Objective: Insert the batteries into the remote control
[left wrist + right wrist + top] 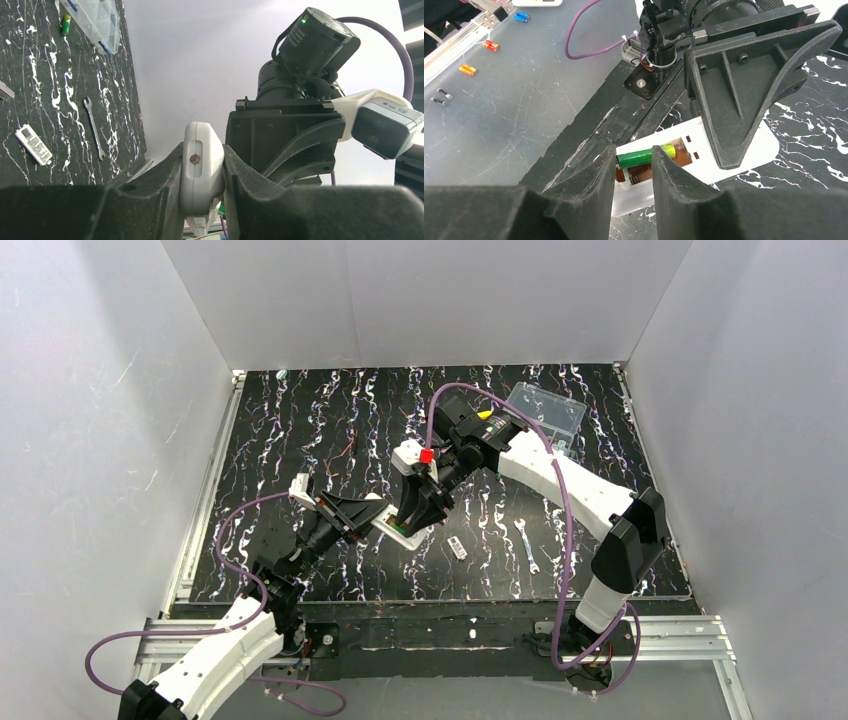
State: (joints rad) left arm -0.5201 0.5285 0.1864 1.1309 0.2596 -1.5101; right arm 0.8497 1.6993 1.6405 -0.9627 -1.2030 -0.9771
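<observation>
Right wrist view: a battery [639, 157] with a green casing and a yellowish end lies across the open, brownish compartment [681, 155] in the back of the remote control [744, 150], a white handset with rounded corners. The right pincer [634, 160] stands over it with its jaws partly apart; the battery spans the gap at the tips, and I cannot tell whether it is pinched or only touched. The left pincer [201, 165] is pressed onto the remote's broad front and back faces, showing the left wrist camera its white end face with a slot and a small screw. From above, the remote sits near the middle of the black, white-streaked surface [300, 410], a little toward the near edge. A white stick [33, 145] carries a printed label, too small to read. A wrench [94, 127] lies beside it toward the right edge. A second battery [65, 24], green with a yellow tip, rests just beside the clear box [95, 20] at the far right corner.
</observation>
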